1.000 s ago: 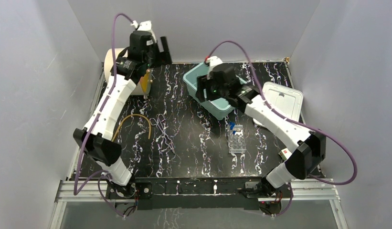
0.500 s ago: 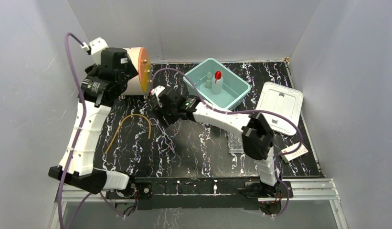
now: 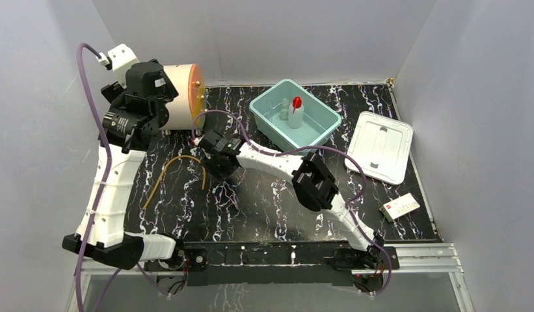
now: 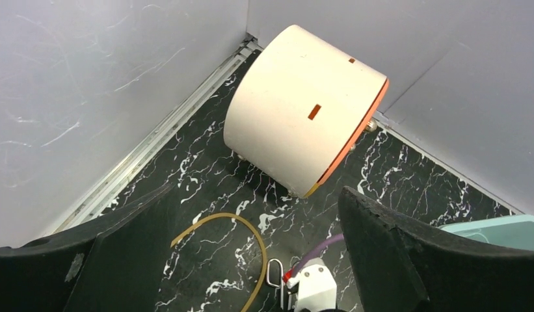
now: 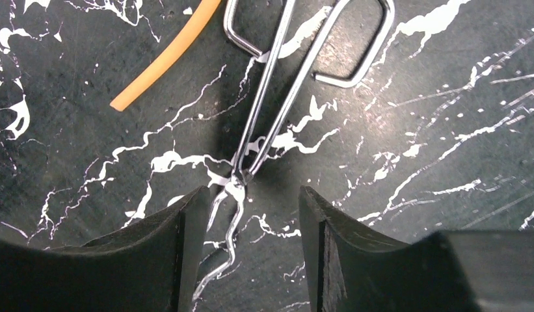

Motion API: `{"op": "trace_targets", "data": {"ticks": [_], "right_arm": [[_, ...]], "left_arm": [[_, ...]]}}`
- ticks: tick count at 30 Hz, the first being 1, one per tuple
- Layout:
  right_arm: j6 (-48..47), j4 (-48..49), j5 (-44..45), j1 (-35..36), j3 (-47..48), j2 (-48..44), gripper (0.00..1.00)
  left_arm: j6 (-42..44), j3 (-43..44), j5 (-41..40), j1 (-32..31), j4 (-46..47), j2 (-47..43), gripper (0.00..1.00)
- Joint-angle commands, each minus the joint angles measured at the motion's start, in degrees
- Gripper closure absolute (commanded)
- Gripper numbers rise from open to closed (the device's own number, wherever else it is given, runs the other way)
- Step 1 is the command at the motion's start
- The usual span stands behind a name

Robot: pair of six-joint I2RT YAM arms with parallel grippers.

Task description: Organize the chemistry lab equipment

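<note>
My right pincer (image 5: 251, 193) is lowered over the black marbled surface (image 5: 446, 162) with its jaws parted. One finger sits on each side of a pair of metal tongs (image 5: 261, 123), straddling them at the pivot. I see neither finger touching the wire, so nothing is gripped. Just beside the tongs' looped handles lies the cut end of the yellowish tubing (image 5: 163, 62), apart from my fingers. All this lies in front of the cream drum (image 3: 179, 97), on the side nearer my bases, where the tubing bends in an arch.

My left pincer (image 4: 256, 192) is spread wide and empty. It is raised above the surface and looks down on the drum, which lies on its side in the back left corner with its orange face turned to the right.

To the right of the drum, along the back wall, stands a teal bin (image 3: 322, 132). Inside it the white squeeze bottle (image 3: 295, 117) with its red nozzle and the clear glass vial (image 3: 284, 108) stand side by side. Farther right from the drum, past the bin, a white lid (image 3: 381, 146) lies flat. A small white box (image 3: 400, 206) lies farthest from the drum, toward the near right corner.
</note>
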Motion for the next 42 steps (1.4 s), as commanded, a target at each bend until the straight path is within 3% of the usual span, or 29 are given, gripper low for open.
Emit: {"op": "trace_targets", "data": {"ticks": [1, 9, 15, 21, 27, 36, 42], "right_arm": [[0.0, -5.5, -0.4, 0.6, 7.3, 3.5, 0.40], [0.5, -7.4, -1.8, 0.6, 10.1, 6.8, 0.44], [1.2, -10.4, -1.0, 1.0, 11.9, 9.4, 0.58], [1.1, -10.7, -0.3, 1.4, 11.4, 10.3, 0.63], [1.0, -11.0, 2.1, 1.4, 13.3, 10.2, 0.82], [1.0, -9.4, 5.5, 1.4, 12.1, 2.3, 0.88], [0.3, 6.1, 4.7, 1.3, -6.0, -12.1, 0.91]], "left_arm": [[4.0, -2.6, 0.8, 0.2, 4.5, -0.9, 0.09], [4.3, -5.3, 0.2, 0.2, 5.1, -1.3, 0.09], [4.6, -5.5, 0.4, 0.2, 5.4, -1.4, 0.08], [4.5, -6.3, 0.6, 0.2, 5.3, -2.0, 0.08], [4.6, -5.6, 0.9, 0.2, 5.5, -2.2, 0.08], [4.6, -3.5, 3.3, 0.2, 5.6, -1.8, 0.08], [6.6, 3.5, 3.3, 0.1, 6.5, -1.3, 0.08]]}}
